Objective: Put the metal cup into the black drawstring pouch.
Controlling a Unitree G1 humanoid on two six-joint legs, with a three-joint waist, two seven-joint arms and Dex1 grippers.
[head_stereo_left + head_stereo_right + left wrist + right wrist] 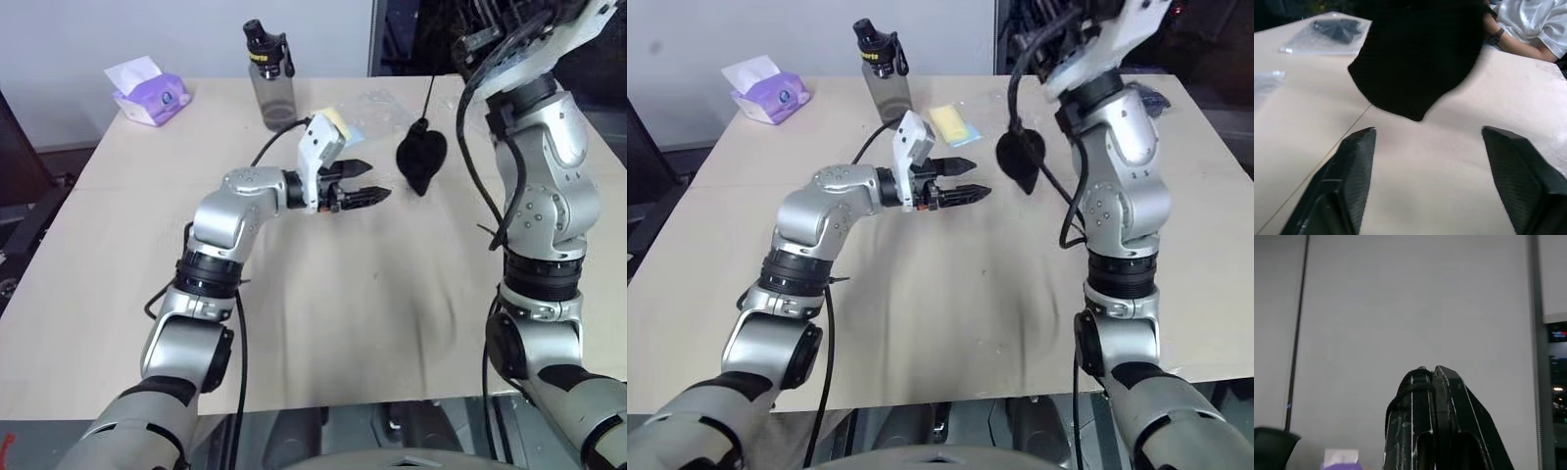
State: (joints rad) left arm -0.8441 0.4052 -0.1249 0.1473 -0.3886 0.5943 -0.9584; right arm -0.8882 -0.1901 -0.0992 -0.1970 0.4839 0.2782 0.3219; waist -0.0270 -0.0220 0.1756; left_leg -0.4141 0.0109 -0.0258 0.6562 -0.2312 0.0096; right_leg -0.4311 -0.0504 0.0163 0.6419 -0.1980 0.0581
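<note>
The black drawstring pouch (421, 159) hangs by its thin cord above the table's far middle, bulging and pointed at the bottom. My right gripper (1427, 372) is raised high and shut, with the black cord pinched at its tips. My left gripper (368, 182) stands open just left of the pouch, pointing at it, with nothing between its fingers (1352, 166). In the left wrist view the pouch (1415, 58) hangs close beyond the fingertips. The metal cup is out of view.
A smoky-grey bottle with a black cap (269, 78) stands at the back of the table (323, 313). A purple tissue pack (149, 93) lies at the back left. A yellow item (953, 124) and clear plastic bags (377, 108) lie behind the pouch. A person's arm (1518, 41) rests at the far side.
</note>
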